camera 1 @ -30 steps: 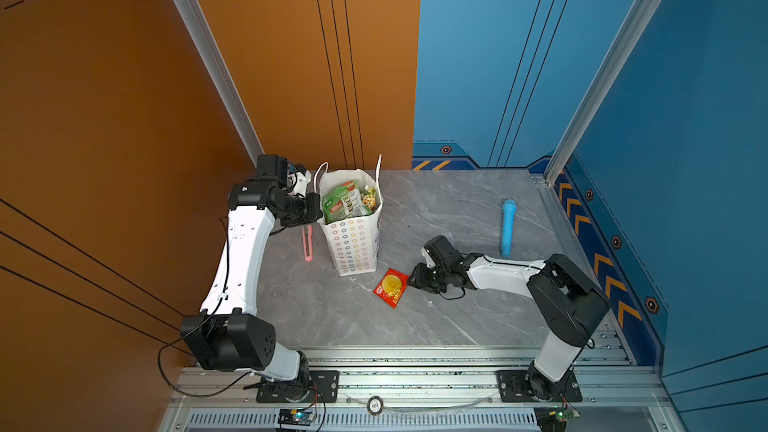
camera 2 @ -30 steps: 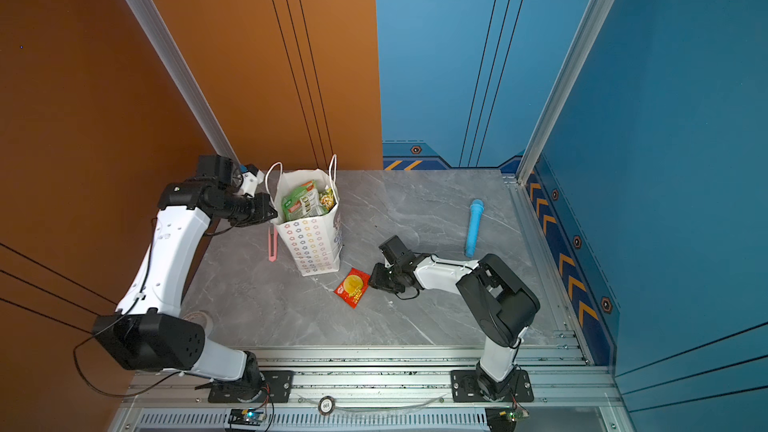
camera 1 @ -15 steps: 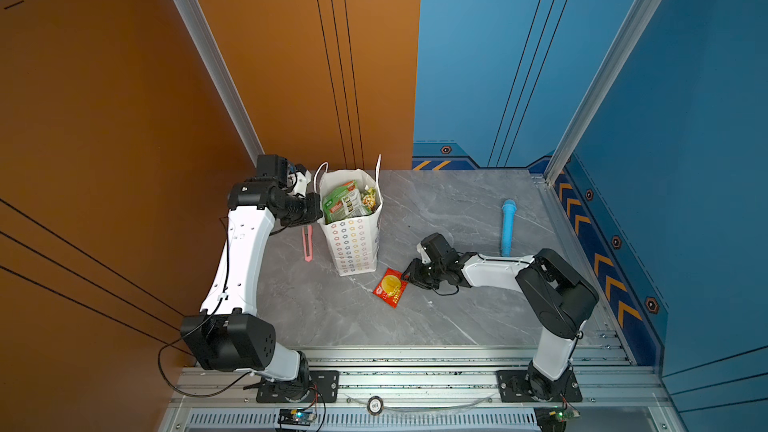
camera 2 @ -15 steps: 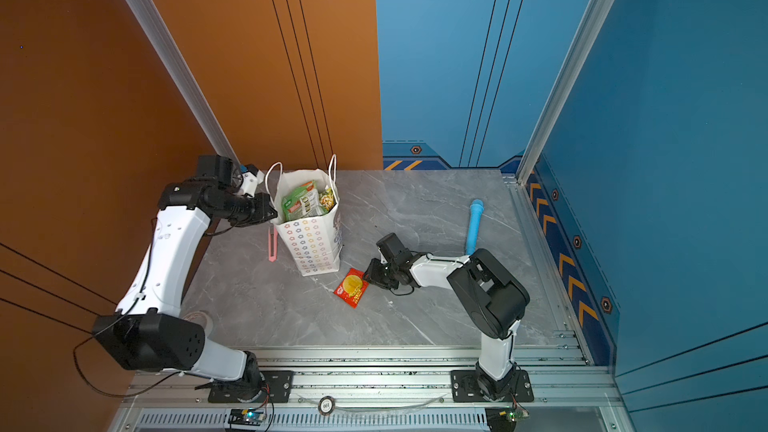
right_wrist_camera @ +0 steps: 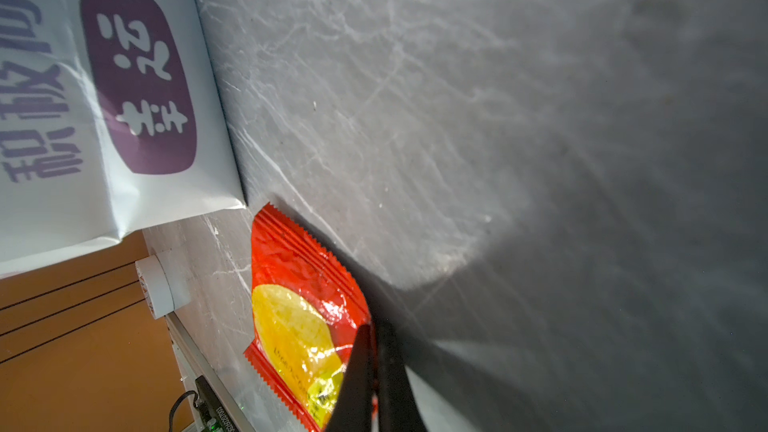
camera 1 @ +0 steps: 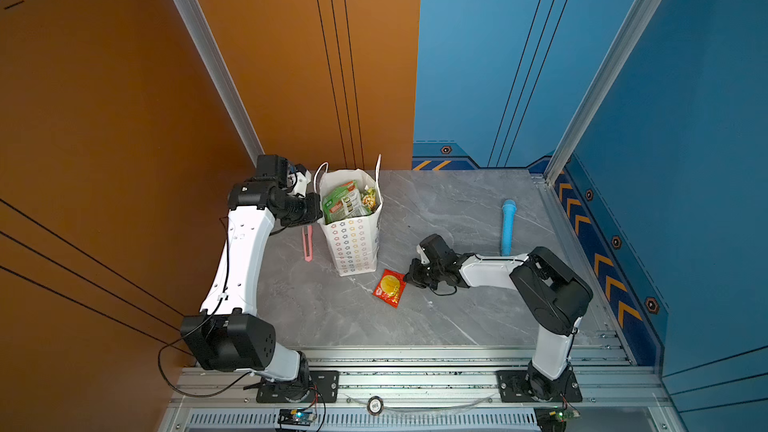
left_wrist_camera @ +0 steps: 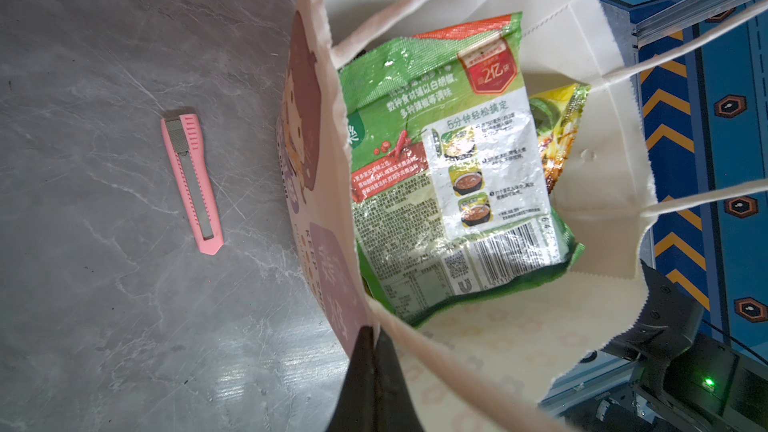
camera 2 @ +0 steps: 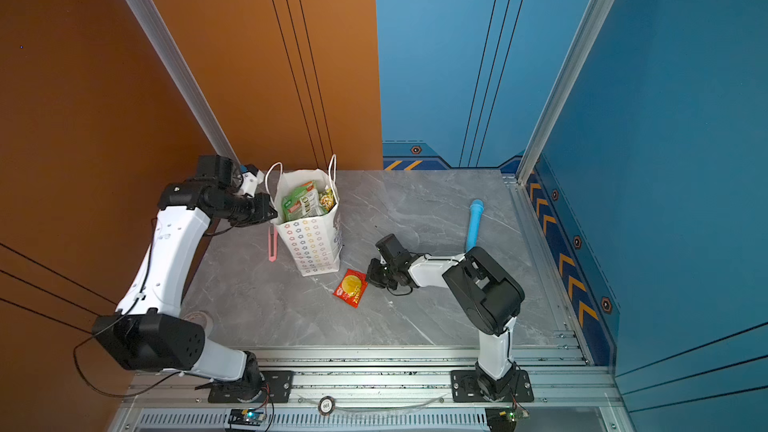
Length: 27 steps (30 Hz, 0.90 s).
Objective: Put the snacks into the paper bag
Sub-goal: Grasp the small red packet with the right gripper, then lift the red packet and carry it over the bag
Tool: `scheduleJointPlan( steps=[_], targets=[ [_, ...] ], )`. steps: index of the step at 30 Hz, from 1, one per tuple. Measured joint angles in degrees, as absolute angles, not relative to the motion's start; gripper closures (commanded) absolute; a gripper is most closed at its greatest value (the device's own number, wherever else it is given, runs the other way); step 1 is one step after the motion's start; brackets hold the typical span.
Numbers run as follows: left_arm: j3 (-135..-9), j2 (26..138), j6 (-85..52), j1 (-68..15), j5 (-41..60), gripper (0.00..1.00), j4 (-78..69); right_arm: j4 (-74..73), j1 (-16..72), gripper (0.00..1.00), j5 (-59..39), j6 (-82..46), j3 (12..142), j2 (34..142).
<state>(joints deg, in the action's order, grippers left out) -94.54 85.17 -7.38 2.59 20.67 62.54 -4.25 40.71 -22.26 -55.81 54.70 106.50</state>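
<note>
Left wrist view: the left pincer [left_wrist_camera: 376,336] is clamped on the left rim of the paper bag [left_wrist_camera: 598,184], apparently to keep it upright and its mouth open. A green packet [left_wrist_camera: 436,151] and a yellow packet [left_wrist_camera: 559,130] already sit inside. A pink knife [camera 1: 307,243] lies just left of the bag. Near the bag's right foot, 1 red packet [camera 1: 389,288] lies flat, the right pincer [right_wrist_camera: 372,336] closed on its edge, likely for lifting. A blue cylinder [camera 1: 508,224] lies far right. The worktop [camera 1: 436,326] is grey marble-look, with an orange wall [camera 1: 291,56] on the left and a blue wall [camera 1: 498,56] on the right.
</note>
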Motion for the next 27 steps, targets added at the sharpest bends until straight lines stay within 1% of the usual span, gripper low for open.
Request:
scheduleJointPlan(
  steps=[6,15,27],
  targets=[
    [-94.5,85.2,-7.4,2.6,20.7,1.0,62.5,0.9,38.5,1.0,-20.7,-54.3,56.1,100.7],
    [-94.5,85.2,-7.4,2.6,20.7,1.0,62.5,7.9,37.9,1.0,-17.8,-51.2,64.3,90.5],
    [-94.5,85.2,-7.4,2.6,20.7,1.0,62.5,15.6,36.9,1.0,-12.3,-46.3,72.7,83.7]
  ],
)
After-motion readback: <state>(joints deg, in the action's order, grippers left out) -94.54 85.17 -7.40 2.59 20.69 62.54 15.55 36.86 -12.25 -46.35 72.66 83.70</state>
